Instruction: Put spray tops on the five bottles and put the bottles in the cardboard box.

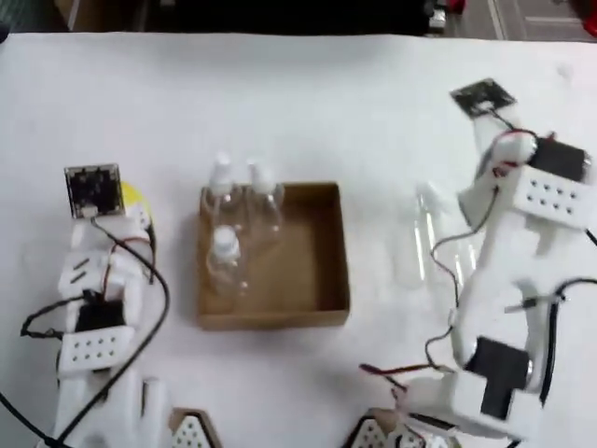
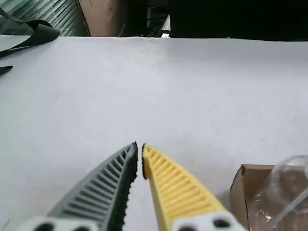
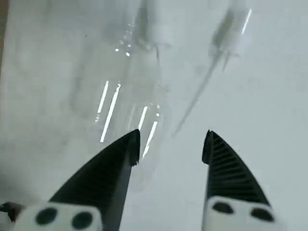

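One white table (image 1: 373, 103), cardboard box (image 1: 270, 319), bright room (image 1: 280, 14)

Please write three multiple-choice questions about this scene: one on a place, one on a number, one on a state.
1. Where do the capped clear plastic bottles stand?
A) inside the brown cardboard box
B) beside the left arm
C) at the table edge

2. How many bottles are in the box?
A) one
B) three
C) five

3. How is the right claw?
A) open
B) shut on a bottle
C) shut on a spray top

Answers: 1 A, the box walls surround them; 2 B, three white spray tops show there; 3 A, its black fingers stand apart.
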`<state>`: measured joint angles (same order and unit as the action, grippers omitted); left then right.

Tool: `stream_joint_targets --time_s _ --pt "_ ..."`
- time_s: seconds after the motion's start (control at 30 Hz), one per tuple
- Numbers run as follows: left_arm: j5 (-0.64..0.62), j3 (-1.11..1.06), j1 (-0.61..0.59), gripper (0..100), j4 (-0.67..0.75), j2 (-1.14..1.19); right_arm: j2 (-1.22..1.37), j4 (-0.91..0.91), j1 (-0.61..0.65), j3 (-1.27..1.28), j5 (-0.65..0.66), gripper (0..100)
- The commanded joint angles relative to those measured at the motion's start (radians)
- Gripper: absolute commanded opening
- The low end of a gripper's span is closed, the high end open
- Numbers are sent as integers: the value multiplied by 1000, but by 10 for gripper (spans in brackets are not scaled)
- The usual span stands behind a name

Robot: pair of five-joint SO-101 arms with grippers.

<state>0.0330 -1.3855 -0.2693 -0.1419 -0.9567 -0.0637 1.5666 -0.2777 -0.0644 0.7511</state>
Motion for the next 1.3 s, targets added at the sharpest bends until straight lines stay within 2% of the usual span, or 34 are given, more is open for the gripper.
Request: stream_joint_targets --time_s 0.0,0.2,0.43,1.27 --pt "12 9 10 24 26 1 64 54 56 -112 -100 187" --pt "12 9 10 24 26 1 105 44 65 -144 -207 187" --pt "12 9 28 24 26 1 154 33 87 -138 -238 187" --pt "12 11 38 24 26 -2 228 33 101 -137 -242 187"
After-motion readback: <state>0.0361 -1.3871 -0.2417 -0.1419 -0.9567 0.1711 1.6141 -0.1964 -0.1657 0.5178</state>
